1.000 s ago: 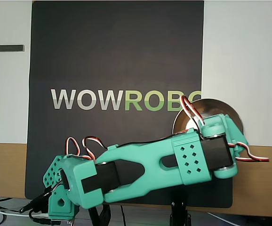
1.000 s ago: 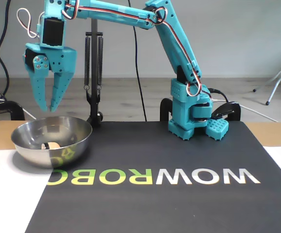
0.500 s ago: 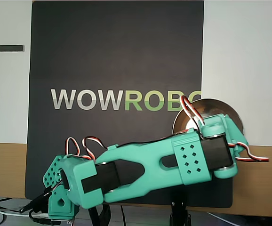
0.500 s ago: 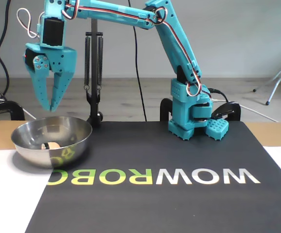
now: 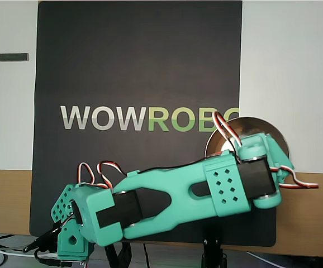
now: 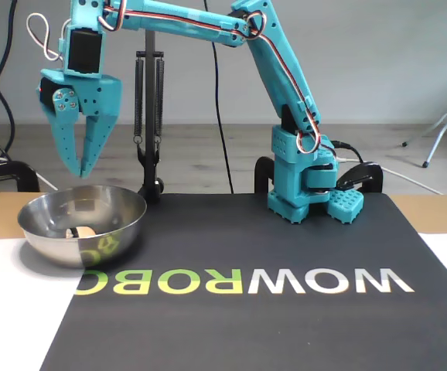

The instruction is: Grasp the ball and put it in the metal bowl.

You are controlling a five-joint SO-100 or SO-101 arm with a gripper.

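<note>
Pincer [image 6: 76, 171] up in the air over the metal bowl [image 6: 123, 229] in the fixed view, tips pointing down, fingers nearly together with only a narrow slit between them — nothing held. Well clear of the rim, no contact. Ball [image 6: 86, 231] down inside the bowl, sitting on the bottom toward the near wall, just a bit of peach colour peeking over the rim. Bowl parked at the left edge of the black mat [image 6: 285, 309] in that view, half on the mat and half on the white sheet [image 6: 15, 309], right by the green end of the WOWROBO print [image 6: 243, 281]. From overhead — teal arm [image 5: 172, 198] stretched across the lower part of the picture, wrist end covering most of the bowl [image 5: 262, 127], only its upper arc of shiny rim showing. Ball and pincer tips hidden there. Small dark bar-shaped thing [image 5: 13, 57] lying alone on the white sheet at upper left, well apart from everything else.
</note>
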